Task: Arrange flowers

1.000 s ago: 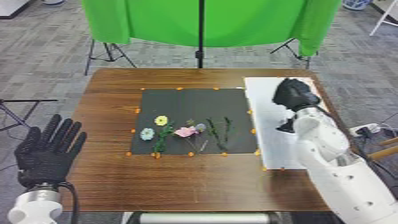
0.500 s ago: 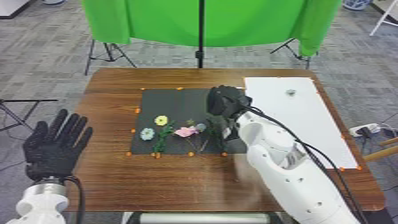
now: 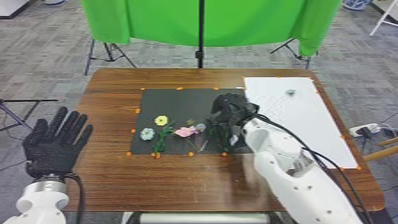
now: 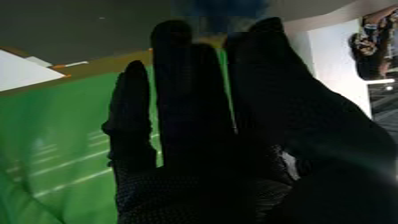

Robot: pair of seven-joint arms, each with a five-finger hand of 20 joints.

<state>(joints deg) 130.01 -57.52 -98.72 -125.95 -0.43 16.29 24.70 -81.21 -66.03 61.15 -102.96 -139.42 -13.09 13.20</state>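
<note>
1 small grey-green flower [image 3: 290, 92] lies on the white rectangular sheet [image 3: 306, 125]; I judge the pink-petalled flower [image 3: 185, 131] and yellow-petalled flower [image 3: 161, 120] remain. My black-gloved right hand [image 3: 233, 108] has straight fingers.

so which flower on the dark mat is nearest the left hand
The pale blue flower, leftmost on the mat; the yellow flower and pink flower lie farther from the left hand.

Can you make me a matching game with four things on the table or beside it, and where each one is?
1. Yellow flower
2. White sheet
3. Left hand
4. Right hand

A. At the table's left edge
B. Lying near the pink flower
C. Over the dark mat
D. Right of the dark mat

Pairs: 1-B, 2-D, 3-A, 4-C
</note>
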